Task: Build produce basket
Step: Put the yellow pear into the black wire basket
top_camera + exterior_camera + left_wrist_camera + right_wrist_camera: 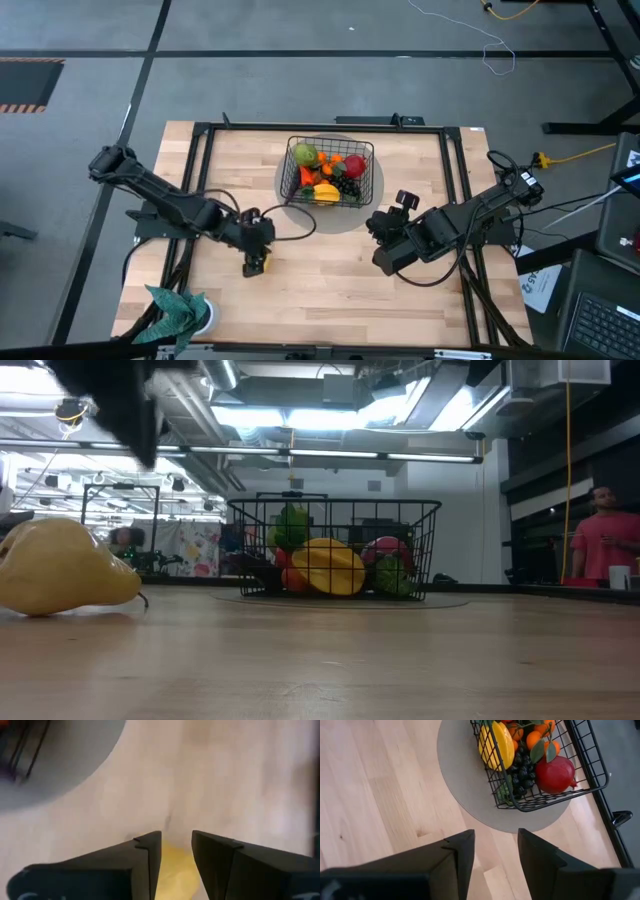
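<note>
The black wire-mesh basket stands on a round grey mat at the table's far middle. It holds a green pear, a red fruit, small oranges, dark grapes and a yellow fruit. A yellow pear lies on its side on the wood, left of centre. My left gripper hangs open above it, clear of it; the pear shows between the fingers in the left wrist view. My right gripper is open and empty, near and right of the basket.
A white pot with a teal cloth draped over it stands at the near left corner. Bare wood lies between the two grippers and the near edge. A person in a red shirt stands in the room beyond the table.
</note>
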Motion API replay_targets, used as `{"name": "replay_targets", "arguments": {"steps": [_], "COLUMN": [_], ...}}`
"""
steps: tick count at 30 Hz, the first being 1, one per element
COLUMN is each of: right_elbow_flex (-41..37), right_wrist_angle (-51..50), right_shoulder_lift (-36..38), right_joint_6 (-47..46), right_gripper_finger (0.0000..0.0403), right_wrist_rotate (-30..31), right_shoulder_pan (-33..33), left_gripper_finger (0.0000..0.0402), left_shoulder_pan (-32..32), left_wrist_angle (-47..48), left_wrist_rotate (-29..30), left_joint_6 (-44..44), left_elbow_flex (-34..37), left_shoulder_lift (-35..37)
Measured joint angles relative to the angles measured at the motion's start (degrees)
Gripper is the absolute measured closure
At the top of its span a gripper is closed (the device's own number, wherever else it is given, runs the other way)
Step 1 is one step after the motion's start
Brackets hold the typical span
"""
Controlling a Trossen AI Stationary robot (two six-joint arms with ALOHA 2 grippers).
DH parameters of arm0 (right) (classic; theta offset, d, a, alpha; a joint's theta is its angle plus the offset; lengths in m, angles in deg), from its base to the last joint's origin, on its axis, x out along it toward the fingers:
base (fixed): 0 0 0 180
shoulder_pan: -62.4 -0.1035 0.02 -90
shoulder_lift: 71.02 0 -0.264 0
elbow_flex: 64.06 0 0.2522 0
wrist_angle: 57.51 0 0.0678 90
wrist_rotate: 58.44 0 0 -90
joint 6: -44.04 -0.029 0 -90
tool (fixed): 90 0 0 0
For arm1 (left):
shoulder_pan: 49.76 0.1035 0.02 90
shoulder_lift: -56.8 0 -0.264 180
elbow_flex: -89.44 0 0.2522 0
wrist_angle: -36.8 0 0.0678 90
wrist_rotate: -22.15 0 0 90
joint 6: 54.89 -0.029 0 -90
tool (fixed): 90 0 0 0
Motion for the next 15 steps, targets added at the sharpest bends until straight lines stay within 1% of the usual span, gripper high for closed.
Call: {"name": "replay_targets", "arguments": {"steps": [3,7,15], "right_elbow_flex": [0.0,0.0,0.0], "right_wrist_angle": [0.07,0.13,0.32], "right_shoulder_lift": [0.0,0.0,0.0], "right_joint_6": [-1.23,-1.3,-1.39], "right_gripper_finger": [0.0264,0.0264,0.0264], "right_wrist_rotate": [-0.46,-0.99,-0.97], "right_shoulder_pan": [0.0,0.0,0.0], "left_gripper_finger": [0.0305,0.0305,0.0305], "left_shoulder_pan": [-1.56,-3.06,-5.76], "left_wrist_angle": [3.54,9.05,20.83], "left_wrist_rotate": [-1.15,-5.26,-9.88], "left_joint_6": [3.69,10.15,24.04], "left_elbow_flex": [-0.05,-0.03,-0.03], "left_shoulder_lift": [-2.29,-4.12,-4.94]}}
